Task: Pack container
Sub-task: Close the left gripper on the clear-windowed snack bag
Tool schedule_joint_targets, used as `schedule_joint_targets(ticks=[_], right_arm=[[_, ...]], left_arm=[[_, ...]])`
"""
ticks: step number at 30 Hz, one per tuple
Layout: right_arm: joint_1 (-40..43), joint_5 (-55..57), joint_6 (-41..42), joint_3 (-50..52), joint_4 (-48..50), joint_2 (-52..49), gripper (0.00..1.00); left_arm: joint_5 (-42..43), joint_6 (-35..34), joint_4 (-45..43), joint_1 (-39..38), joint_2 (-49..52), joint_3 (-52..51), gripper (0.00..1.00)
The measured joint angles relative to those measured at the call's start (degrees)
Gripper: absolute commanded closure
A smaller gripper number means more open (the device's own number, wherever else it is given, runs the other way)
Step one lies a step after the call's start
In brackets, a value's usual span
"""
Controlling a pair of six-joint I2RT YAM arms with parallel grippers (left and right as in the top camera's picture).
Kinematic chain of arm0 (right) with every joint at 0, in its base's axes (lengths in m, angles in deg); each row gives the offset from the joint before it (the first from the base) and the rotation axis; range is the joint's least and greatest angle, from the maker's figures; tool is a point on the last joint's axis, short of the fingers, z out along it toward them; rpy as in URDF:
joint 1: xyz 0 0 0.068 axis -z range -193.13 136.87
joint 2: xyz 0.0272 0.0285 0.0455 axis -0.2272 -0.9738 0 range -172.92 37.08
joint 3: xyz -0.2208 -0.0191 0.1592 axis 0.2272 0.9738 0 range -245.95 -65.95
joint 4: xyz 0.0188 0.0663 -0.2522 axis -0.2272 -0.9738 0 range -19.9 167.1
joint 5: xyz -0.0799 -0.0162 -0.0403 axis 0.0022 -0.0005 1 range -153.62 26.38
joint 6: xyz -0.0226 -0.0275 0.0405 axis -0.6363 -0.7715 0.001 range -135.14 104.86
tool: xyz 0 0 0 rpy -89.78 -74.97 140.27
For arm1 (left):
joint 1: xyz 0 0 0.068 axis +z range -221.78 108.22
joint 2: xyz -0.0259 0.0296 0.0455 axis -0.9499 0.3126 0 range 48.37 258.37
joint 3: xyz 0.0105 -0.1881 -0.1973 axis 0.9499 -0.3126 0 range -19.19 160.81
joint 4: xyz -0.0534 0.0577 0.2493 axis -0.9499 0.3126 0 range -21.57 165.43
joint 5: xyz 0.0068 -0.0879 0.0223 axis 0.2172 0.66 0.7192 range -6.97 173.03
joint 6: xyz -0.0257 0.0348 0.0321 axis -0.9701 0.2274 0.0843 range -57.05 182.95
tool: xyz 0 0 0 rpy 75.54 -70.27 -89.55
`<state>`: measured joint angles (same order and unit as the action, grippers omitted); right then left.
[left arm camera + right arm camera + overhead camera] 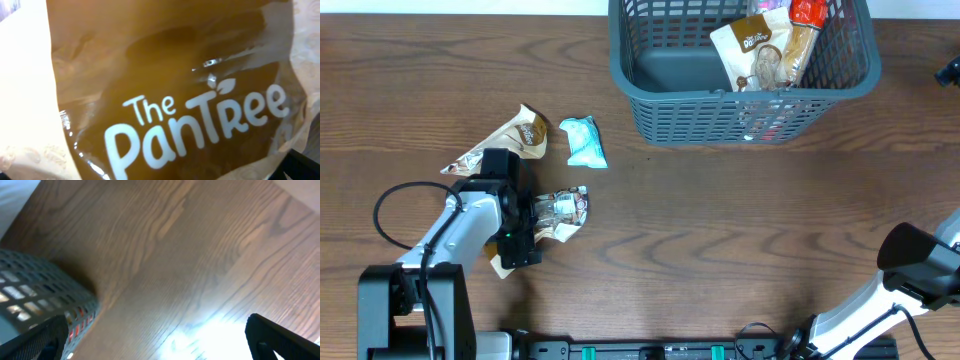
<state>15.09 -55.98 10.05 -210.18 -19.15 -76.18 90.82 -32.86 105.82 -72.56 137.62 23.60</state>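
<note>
container (720,118), dark blue-grey lattice basket, at the far side of the wooden table (720,230), holding a white snack packet (752,55) and a red packet (808,12) toward its right wall. well apart from the container, off its near-left corner: teal packet (585,142), brown-and-white packet (510,138), clear packet (563,207). left gripper (525,235) low beside that clear packet, brown "the pantree" packet (175,100) filling its wrist view; fingers wide apart. right gripper (157,345) off the container's near-right side, fingers (35,340) spread wide apart over bare wood.

End effector (155,330) spread wide over table (190,255), container (35,290) corner left.
</note>
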Motion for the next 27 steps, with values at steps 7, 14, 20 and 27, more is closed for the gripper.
schedule_joint_targets(ticks=[7,14,20,27], right_arm=[[0.0,2.7,0.0,0.0,0.1,0.0,0.01],[0.0,3.0,0.0,0.0,0.1,0.0,0.01],[0.0,3.3,0.0,0.0,0.1,0.0,0.01],[0.0,3.4,0.0,0.0,0.1,0.0,0.01]], left_arm=[[-1.7,5.4,-0.7,0.0,0.0,-0.1,0.94],[-2.2,8.6,-1.3,0.0,-0.3,0.0,0.94],[-2.2,16.3,-0.5,0.0,-0.8,0.2,0.94],[-2.5,28.8,6.1,-0.2,-9.3,8.1,0.94]])
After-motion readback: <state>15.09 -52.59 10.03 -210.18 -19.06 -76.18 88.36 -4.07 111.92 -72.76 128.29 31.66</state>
